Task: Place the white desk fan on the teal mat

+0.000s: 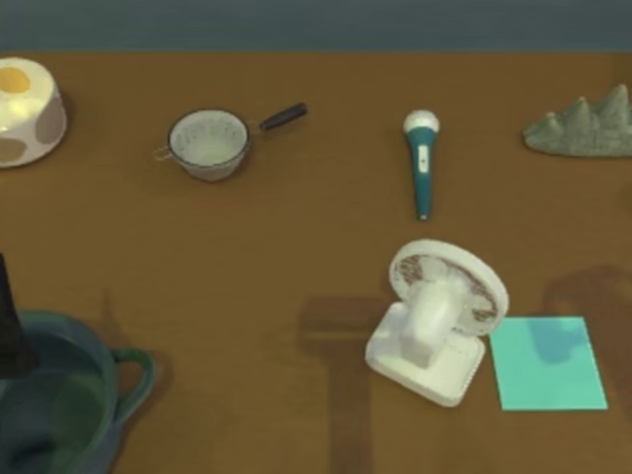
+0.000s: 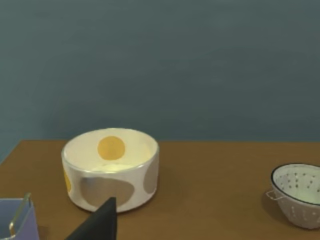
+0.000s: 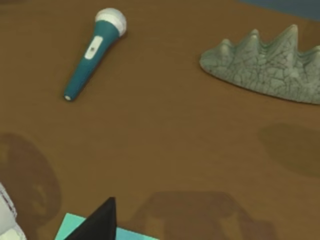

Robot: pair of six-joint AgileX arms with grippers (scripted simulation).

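Top view: white desk fan (image 1: 434, 321) standing on bare table just left of teal mat (image 1: 549, 362), base corner near the mat's edge, not on it. Nothing gripped; whole transfer still to do. Left arm parked at the left edge by the dark teal pot (image 1: 59, 405).

Left wrist view: spotted bowl (image 2: 110, 167) and colander (image 2: 297, 192) ahead; only a dark fingertip showing, claw state impossible to tell.

Right wrist view: microphone (image 3: 95, 52), grey rock ornament (image 3: 265, 62), a corner of the mat; again one dark tip, spread or closed unknowable.

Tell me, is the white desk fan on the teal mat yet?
No. The white desk fan stands on the bare table beside the teal mat.
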